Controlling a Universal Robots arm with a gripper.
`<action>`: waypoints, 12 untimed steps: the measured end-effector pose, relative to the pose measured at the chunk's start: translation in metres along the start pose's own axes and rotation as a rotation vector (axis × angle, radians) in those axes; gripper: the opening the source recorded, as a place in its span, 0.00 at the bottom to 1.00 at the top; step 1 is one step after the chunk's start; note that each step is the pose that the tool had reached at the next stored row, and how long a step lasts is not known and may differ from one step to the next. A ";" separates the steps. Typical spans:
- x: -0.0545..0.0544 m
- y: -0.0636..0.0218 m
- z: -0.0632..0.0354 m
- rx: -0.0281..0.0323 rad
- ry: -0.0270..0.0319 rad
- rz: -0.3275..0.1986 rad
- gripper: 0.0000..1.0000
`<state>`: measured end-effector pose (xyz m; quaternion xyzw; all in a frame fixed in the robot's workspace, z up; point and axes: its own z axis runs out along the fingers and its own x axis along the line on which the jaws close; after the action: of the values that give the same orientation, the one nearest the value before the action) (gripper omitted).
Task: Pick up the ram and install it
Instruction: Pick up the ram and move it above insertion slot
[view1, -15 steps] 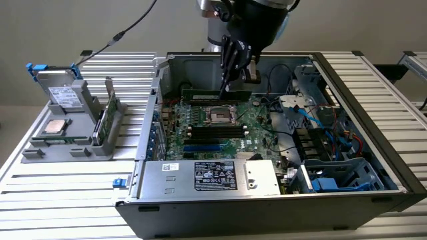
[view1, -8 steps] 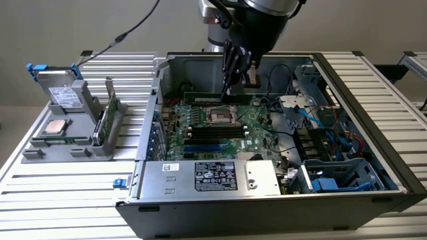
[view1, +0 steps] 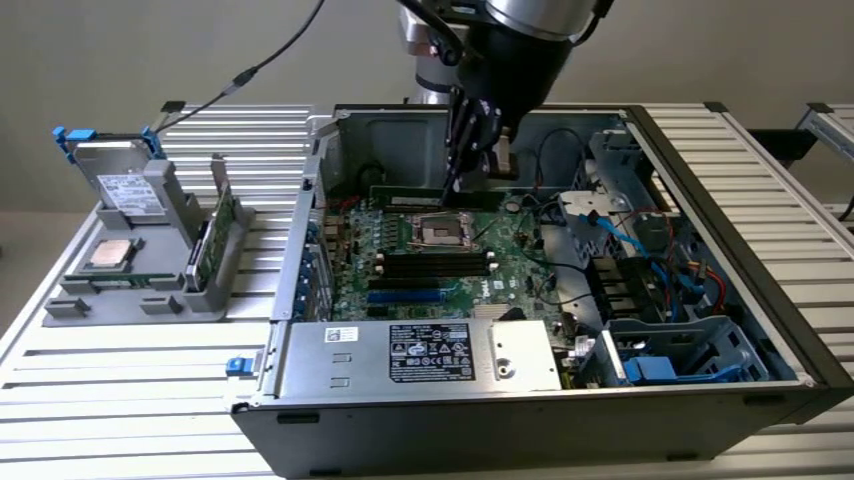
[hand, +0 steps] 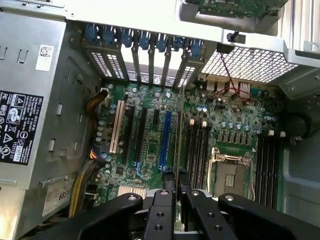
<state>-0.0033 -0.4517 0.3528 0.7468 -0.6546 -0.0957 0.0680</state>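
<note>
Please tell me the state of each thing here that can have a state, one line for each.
hand: shut on the ram, above the motherboard.
ram: held on edge between the fingers, not yet in a slot.
computer case: open, side cover off.
memory slots: empty.
processor: lying flat on the grey holder outside the case.

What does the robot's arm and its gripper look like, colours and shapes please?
The arm has a silver-grey round wrist section above a glossy black housing. The gripper is black, with two slim fingers on jointed links with round silver pins and small holes. A thin dark cable hangs at the exterior view's left of the arm.
</note>
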 end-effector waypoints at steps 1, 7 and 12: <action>-0.001 -0.0005 0.0008 0.0001 -0.0002 0.000 0.14; -0.010 -0.0033 0.0053 0.0065 0.0004 0.002 0.14; -0.018 -0.0051 0.0082 0.0209 0.0046 0.004 0.14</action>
<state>-0.0025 -0.4334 0.3447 0.7464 -0.6568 -0.0870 0.0619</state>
